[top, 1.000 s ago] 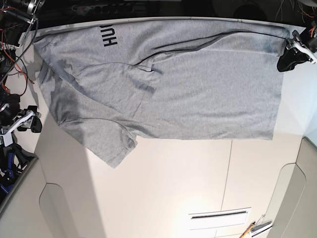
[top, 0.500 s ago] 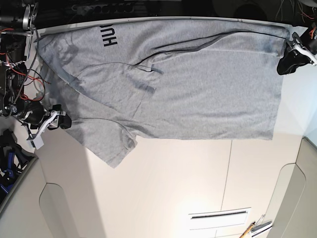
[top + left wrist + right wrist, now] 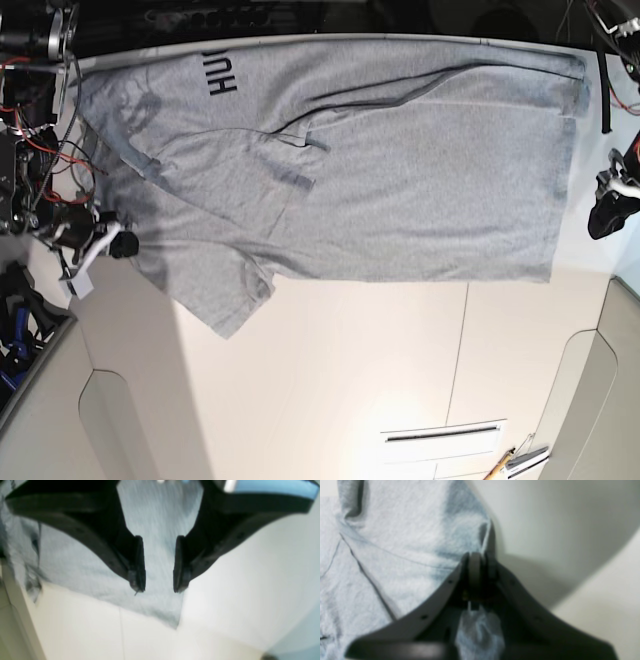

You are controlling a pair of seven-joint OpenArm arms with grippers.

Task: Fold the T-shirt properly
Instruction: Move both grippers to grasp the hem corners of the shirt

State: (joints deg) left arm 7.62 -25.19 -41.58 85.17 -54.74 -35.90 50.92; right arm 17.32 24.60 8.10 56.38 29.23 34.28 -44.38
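Note:
The heather-grey T-shirt [image 3: 400,180] lies spread across the far half of the white table [image 3: 330,380], with black lettering [image 3: 222,75] near its far left. One sleeve [image 3: 235,295] sticks out toward the front left. My right gripper [image 3: 118,243] is shut on the shirt's left edge. In the right wrist view the closed fingertips [image 3: 475,565] pinch a ridge of grey fabric [image 3: 395,542]. My left gripper [image 3: 603,215] is open and empty beside the shirt's right edge. In the left wrist view it [image 3: 158,588] hovers over the shirt's corner [image 3: 160,615].
Loose cables and arm hardware [image 3: 30,130] crowd the far left edge. A black strap [image 3: 603,90] hangs at the far right. A slotted white panel [image 3: 445,435] and a small tool [image 3: 515,462] lie at the front right. A table seam [image 3: 460,340] runs forward.
My right gripper moved in from the left and closed on the shirt's left edge. My left gripper left the shirt's far right corner and moved forward along the right edge.

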